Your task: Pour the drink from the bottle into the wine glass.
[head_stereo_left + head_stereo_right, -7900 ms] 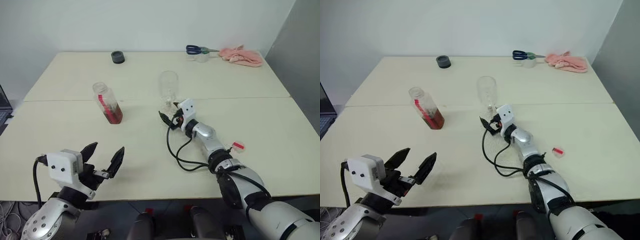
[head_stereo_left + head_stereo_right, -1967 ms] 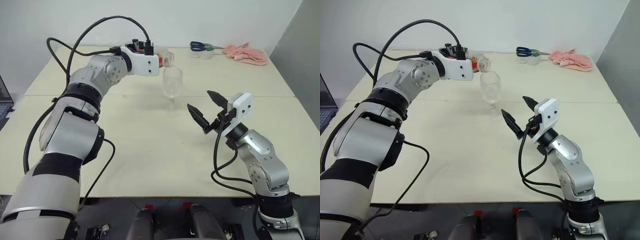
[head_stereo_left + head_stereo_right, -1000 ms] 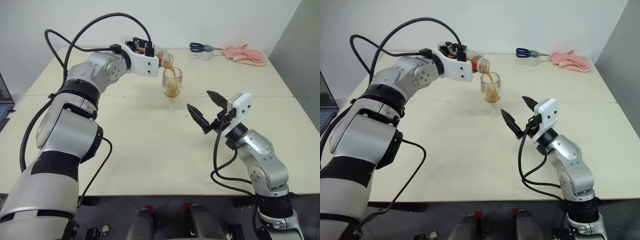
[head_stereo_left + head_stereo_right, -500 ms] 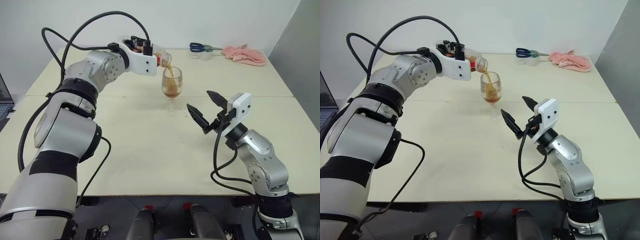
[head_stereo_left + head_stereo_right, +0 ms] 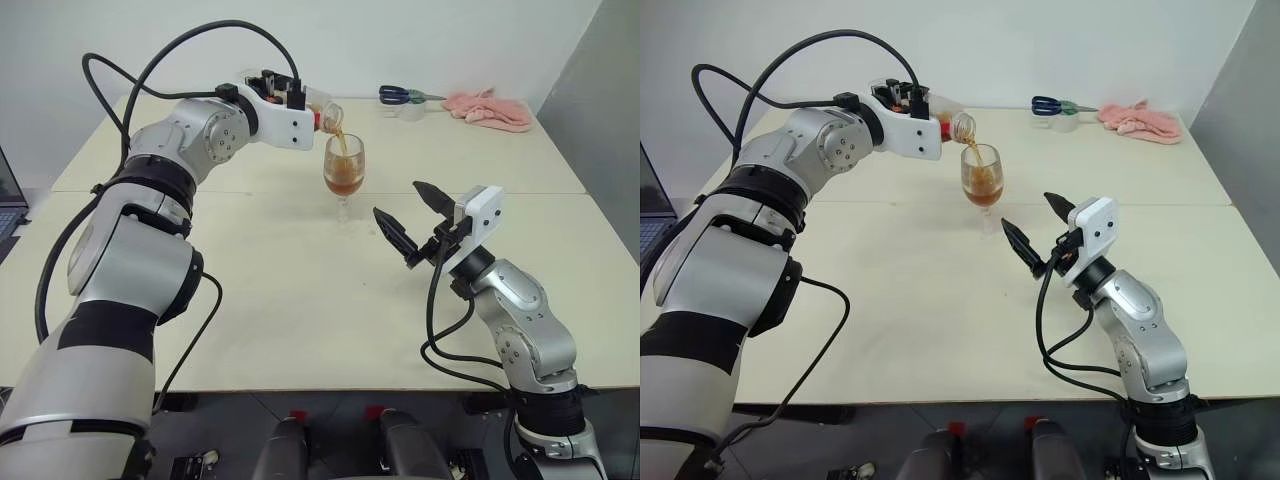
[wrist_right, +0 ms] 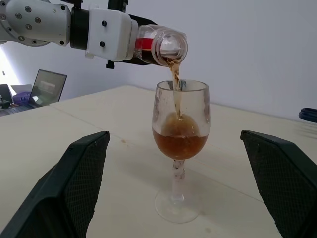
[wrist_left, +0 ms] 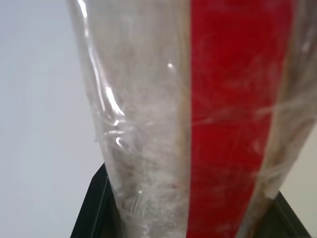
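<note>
My left gripper (image 5: 300,100) is shut on the clear bottle (image 6: 161,47), tipped on its side with its mouth just above the wine glass (image 5: 343,172). A thin amber stream of drink (image 6: 175,87) runs from the bottle's mouth into the glass, whose bowl holds drink (image 6: 179,144) in its lower part. The glass stands upright on the table. The bottle's clear wall and red label strip (image 7: 237,114) lie close against the left wrist camera. My right gripper (image 5: 410,220) is open, held above the table a little nearer than the glass and to its right, with nothing between its fingers (image 6: 81,178).
At the table's far edge lie blue-handled scissors (image 5: 400,96) on a short clear cup (image 5: 405,113) and a pink cloth (image 5: 488,108). A grey wall (image 5: 600,120) rises at the right. A laptop (image 6: 44,87) sits off to the left.
The drink in the wine glass has risen slightly as the stream keeps running. Both arms have moved since the earliest pictures.
</note>
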Robot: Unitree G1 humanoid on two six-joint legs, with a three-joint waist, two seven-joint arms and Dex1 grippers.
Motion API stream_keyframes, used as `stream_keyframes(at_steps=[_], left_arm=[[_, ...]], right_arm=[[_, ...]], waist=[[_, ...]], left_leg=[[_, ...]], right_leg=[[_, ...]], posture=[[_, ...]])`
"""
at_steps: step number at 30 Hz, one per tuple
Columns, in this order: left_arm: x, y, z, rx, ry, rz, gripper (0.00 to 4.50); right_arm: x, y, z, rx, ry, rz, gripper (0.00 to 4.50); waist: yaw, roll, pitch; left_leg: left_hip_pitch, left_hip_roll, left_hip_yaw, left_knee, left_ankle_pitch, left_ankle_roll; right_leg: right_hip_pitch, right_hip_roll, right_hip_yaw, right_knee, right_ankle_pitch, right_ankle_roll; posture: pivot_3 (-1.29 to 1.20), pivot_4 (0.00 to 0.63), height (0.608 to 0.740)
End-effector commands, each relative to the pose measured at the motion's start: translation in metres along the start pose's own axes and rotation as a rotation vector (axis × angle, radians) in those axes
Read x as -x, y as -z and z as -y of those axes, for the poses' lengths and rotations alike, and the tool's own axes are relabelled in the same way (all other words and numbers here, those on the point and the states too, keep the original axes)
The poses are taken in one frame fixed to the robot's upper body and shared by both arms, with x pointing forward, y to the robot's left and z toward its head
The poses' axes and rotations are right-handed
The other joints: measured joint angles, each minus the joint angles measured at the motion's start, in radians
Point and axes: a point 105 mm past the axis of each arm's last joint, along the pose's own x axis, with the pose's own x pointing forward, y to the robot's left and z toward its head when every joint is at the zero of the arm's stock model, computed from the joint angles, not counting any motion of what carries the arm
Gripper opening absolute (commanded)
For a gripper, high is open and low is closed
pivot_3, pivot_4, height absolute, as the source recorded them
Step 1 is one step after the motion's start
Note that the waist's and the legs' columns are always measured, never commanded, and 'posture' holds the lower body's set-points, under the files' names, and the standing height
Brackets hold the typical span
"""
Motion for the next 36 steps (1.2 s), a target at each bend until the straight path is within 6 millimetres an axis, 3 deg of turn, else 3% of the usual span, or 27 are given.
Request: stream_keyframes(at_steps=[1, 11, 27, 36], left_arm=[[0.004, 0.001, -0.031, -0.033, -0.079, -0.001, 1.63], [0.004, 0.001, -0.031, -0.023, -0.080, 0.001, 1.63], [0.000, -0.010, -0.025, 0.264, -0.037, 0.069, 1.63], [0.001, -0.015, -0.053, 0.768, -0.110, 0.171, 1.63]], right_arm=[[0.001, -0.014, -0.004, 0.022, -0.016, 0.055, 4.50], [0.001, -0.014, -0.004, 0.025, -0.016, 0.055, 4.50], [0.000, -0.010, -0.002, 0.014, -0.017, 0.041, 4.50], [-0.002, -0.011, -0.006, 0.022, -0.063, 0.038, 4.50]], waist=[[0.000, 0.000, 0.000], [0.000, 0.000, 0.000], [-0.002, 0.000, 0.000], [-0.005, 0.000, 0.000]], left_leg=[[0.000, 0.000, 0.000, 0.000, 0.000, 0.000], [0.000, 0.000, 0.000, 0.000, 0.000, 0.000], [0.000, 0.000, 0.000, 0.000, 0.000, 0.000], [0.000, 0.000, 0.000, 0.001, 0.000, 0.000]], right_leg=[[0.000, 0.000, 0.000, 0.000, 0.000, 0.000], [0.000, 0.000, 0.000, 0.000, 0.000, 0.000], [0.000, 0.000, 0.000, 0.000, 0.000, 0.000], [0.000, 0.000, 0.000, 0.001, 0.000, 0.000]], posture=[[0.00, 0.150, 0.740], [0.00, 0.150, 0.740], [0.00, 0.150, 0.740], [0.00, 0.150, 0.740]])
